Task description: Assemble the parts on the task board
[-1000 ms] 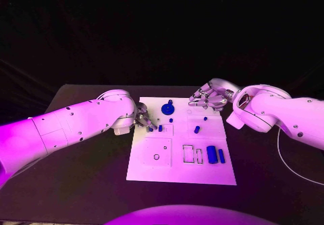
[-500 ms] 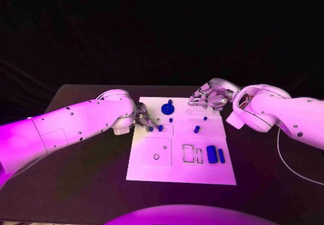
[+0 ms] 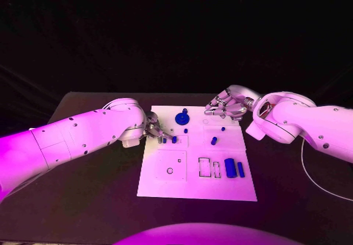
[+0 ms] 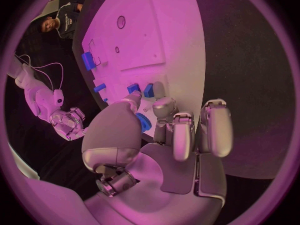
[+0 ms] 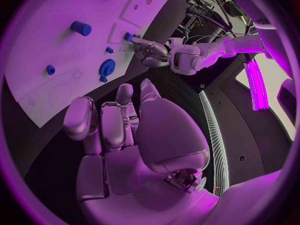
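Observation:
The white task board [image 3: 197, 181] lies mid-table. My left hand [image 3: 156, 128] rests at its left edge, fingers nearly closed. In the left wrist view, that hand [image 4: 178, 135] has its thumb and a fingertip [image 4: 160, 89] beside two small blue pieces [image 4: 133, 88] standing in the board [image 4: 165, 35]; these pieces [image 3: 168, 139] are not lifted. A blue gear [image 3: 181, 118] sits near the far edge. My right hand [image 3: 228, 108] hovers at the far right corner, fingers loosely bent, holding nothing. The right wrist view shows this hand [image 5: 122, 130] with the gear [image 5: 107, 66] beyond its fingertips.
Small blue pegs [image 3: 214, 141] stand mid-board. A thick blue cylinder [image 3: 230, 168] and a thinner one [image 3: 241, 170] lie at the near right, beside two rectangular slots [image 3: 205, 167]. A square plate with a round hole [image 3: 170, 171] lies near left. Black table [image 3: 88, 204] surrounds the board.
My left hand has shifted very slightly at the board's left edge. The right hand and the parts have stayed where they were.

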### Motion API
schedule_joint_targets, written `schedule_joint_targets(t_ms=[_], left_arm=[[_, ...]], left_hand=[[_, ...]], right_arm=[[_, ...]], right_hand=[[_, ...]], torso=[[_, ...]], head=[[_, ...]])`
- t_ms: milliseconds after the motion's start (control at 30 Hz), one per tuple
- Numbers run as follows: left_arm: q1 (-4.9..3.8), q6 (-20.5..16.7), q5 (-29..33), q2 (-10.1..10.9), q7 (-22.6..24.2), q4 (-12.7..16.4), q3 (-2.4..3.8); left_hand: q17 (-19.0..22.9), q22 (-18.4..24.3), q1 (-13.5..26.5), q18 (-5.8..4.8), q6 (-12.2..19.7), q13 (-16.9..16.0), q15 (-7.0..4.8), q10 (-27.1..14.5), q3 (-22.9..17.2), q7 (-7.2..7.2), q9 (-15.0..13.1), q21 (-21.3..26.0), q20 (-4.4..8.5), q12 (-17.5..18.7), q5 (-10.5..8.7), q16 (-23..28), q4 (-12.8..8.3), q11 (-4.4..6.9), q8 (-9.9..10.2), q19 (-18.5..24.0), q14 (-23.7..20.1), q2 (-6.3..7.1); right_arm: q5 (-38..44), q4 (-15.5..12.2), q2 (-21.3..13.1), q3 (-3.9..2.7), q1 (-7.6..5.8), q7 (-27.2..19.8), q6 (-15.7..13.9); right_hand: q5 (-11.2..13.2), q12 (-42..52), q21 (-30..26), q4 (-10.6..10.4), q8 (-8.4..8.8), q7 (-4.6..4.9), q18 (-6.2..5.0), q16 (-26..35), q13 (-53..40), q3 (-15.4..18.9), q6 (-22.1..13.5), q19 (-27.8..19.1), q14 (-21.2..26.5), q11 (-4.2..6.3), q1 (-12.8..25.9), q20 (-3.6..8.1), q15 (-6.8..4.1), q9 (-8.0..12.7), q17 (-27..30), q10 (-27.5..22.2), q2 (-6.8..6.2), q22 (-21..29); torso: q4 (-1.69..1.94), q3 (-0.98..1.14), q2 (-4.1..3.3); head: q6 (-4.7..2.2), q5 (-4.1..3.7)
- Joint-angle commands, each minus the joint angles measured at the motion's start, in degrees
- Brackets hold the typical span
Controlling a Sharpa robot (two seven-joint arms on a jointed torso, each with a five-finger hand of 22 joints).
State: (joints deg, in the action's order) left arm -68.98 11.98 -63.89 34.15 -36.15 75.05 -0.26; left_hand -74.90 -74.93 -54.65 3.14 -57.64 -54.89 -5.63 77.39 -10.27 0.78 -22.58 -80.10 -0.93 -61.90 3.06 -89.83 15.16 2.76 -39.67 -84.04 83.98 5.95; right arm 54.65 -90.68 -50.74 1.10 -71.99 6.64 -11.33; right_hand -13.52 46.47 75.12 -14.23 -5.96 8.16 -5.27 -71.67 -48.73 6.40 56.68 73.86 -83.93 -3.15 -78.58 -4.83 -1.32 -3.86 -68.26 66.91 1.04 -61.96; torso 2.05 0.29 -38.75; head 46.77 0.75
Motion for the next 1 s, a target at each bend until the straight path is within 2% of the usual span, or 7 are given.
schedule_joint_targets(t_ms=[33, 500, 633, 733, 800, 900, 1000], left_arm=[[0.37, -0.91, 0.33, 0.77, -0.56, 0.51, -0.12], [0.01, -13.95, 8.12, 4.12, 10.89, 2.94, 1.51], [-0.03, -17.26, 5.99, 4.26, 14.7, 2.92, 1.55], [-0.04, -19.17, 4.89, 3.88, 19.15, 2.54, 1.5], [-0.04, -20.27, 4.46, 3.23, 22.55, 2.03, 1.32], [-0.03, -21.6, 4.12, 2.02, 27.3, 1.05, 0.91], [0.01, -21.89, 2.99, 0.45, 31.91, -0.34, 0.37]], left_hand=[[-15.1, -8.99, -0.64, -0.66, -0.2, 0.08, -0.24, 0.37, 0.49, 0.14, 0.0, 0.02, 0.46, -0.12, -0.11, -0.17, 0.0, 0.1, 0.2, -2.34, 6.02, -0.81], [-15.1, -8.7, -0.04, -0.51, 0.3, 1.45, -0.2, -0.38, 4.49, 0.33, 0.18, 0.75, 0.43, 1.15, -0.08, -0.17, 1.48, -0.04, 0.29, -2.12, 6.02, -1.72], [-13.53, -3.15, 0.23, 1.53, 4.04, 12.31, 0.56, -7.36, 7.59, 1.72, 0.73, 10.4, -0.12, 10.85, -0.07, 0.88, 1.54, -1.24, 1.28, 1.66, 5.52, -2.27], [-4.61, 4.83, -4.91, 3.95, 8.48, 16.41, 2.18, -13.49, 8.6, 3.66, 1.41, 24.23, -1.45, 15.15, -0.07, 7.69, 0.36, -3.19, 2.34, 7.34, 2.08, -2.81], [8.66, 15.45, -11.63, 6.54, 12.52, 18.06, 3.97, -19.27, 7.64, 5.49, 2.59, 42.6, -2.83, 18.05, 0.1, 19.66, -1.54, -5.68, 4.22, 16.13, -5.38, -3.14], [26.26, 20.48, -17.8, 6.4, 15.14, 21.76, 6.32, -24.99, 7.66, 8.28, 4.93, 50.2, -5.22, 22.3, 0.27, 37.39, -2.75, -7.82, 6.76, 20.36, -17.03, -3.28], [30.41, 23.52, -25.05, 7.0, 15.53, 25.23, 7.04, -27.33, 5.85, 8.52, 6.93, 54.07, -6.08, 25.55, 0.28, 41.98, -5.64, -8.21, 8.89, 21.65, -20.33, -4.12]], right_arm=[[0.07, -0.01, 0.05, 0.0, 0.03, -0.59, 0.23], [0.02, 0.25, 0.21, 0.0, 0.14, -0.6, 0.37], [0.0, 0.25, 0.22, 0.01, 0.17, -0.58, 0.36], [-0.01, 0.24, 0.22, 0.01, 0.18, -0.57, 0.32], [-0.01, 0.26, 0.24, 0.01, 0.19, -0.57, 0.26], [-0.02, 0.3, 0.3, 0.01, 0.2, -0.62, 0.21], [-0.02, 0.33, 0.38, 0.01, 0.22, -0.66, 0.2]], right_hand=[[-0.34, -0.22, -0.37, -0.02, -0.38, -0.16, -0.71, 0.24, 0.04, 0.35, -0.29, -0.32, -1.71, 0.11, -0.07, -0.11, 0.04, -0.08, 0.09, -0.35, 0.07, 0.09], [-0.34, -0.22, -0.37, -0.02, -0.38, -0.16, -0.71, 0.24, 0.04, 0.35, -0.29, -0.32, -1.71, 0.11, -0.07, -0.11, 0.04, -0.08, 0.09, -0.35, 0.07, 0.09], [-0.39, -0.2, -0.38, -0.05, -0.39, -0.17, -0.71, 0.21, 0.05, 0.39, -0.29, -0.32, -1.72, 0.12, -0.09, -0.11, 0.04, -0.08, 0.05, -0.34, 0.11, 0.11], [-0.39, -0.2, -0.38, -0.05, -0.39, -0.17, -0.71, 0.21, 0.05, 0.39, -0.29, -0.32, -1.72, 0.12, -0.09, -0.11, 0.04, -0.08, 0.05, -0.34, 0.11, 0.11], [-0.39, -0.2, -0.38, -0.05, -0.39, -0.17, -0.71, 0.21, 0.05, 0.39, -0.29, -0.32, -1.72, 0.12, -0.09, -0.11, 0.04, -0.08, 0.05, -0.34, 0.11, 0.11], [-0.39, -0.2, -0.38, -0.05, -0.39, -0.17, -0.71, 0.21, 0.05, 0.39, -0.29, -0.32, -1.72, 0.12, -0.09, -0.11, 0.04, -0.08, 0.05, -0.34, 0.11, 0.11], [-0.41, -0.22, -0.37, -0.07, -0.39, -0.17, -0.7, 0.26, 0.08, 0.42, -0.29, -0.3, -1.71, 0.12, -0.1, -0.11, 0.04, -0.08, 0.1, -0.35, 0.14, 0.08]], torso=[[0.04, 0.01, 0.02], [0.06, 0.06, -0.01], [0.04, 0.0, 0.0], [0.04, 0.0, -0.01], [0.06, -0.01, -0.03], [-0.07, -0.12, -0.05], [-0.07, -0.1, -0.09]], head=[[-0.03, -0.08], [-0.48, -0.63], [-0.66, -0.5], [-0.69, -0.43], [-0.76, -0.52], [-0.87, -0.62], [-0.96, -0.77]])
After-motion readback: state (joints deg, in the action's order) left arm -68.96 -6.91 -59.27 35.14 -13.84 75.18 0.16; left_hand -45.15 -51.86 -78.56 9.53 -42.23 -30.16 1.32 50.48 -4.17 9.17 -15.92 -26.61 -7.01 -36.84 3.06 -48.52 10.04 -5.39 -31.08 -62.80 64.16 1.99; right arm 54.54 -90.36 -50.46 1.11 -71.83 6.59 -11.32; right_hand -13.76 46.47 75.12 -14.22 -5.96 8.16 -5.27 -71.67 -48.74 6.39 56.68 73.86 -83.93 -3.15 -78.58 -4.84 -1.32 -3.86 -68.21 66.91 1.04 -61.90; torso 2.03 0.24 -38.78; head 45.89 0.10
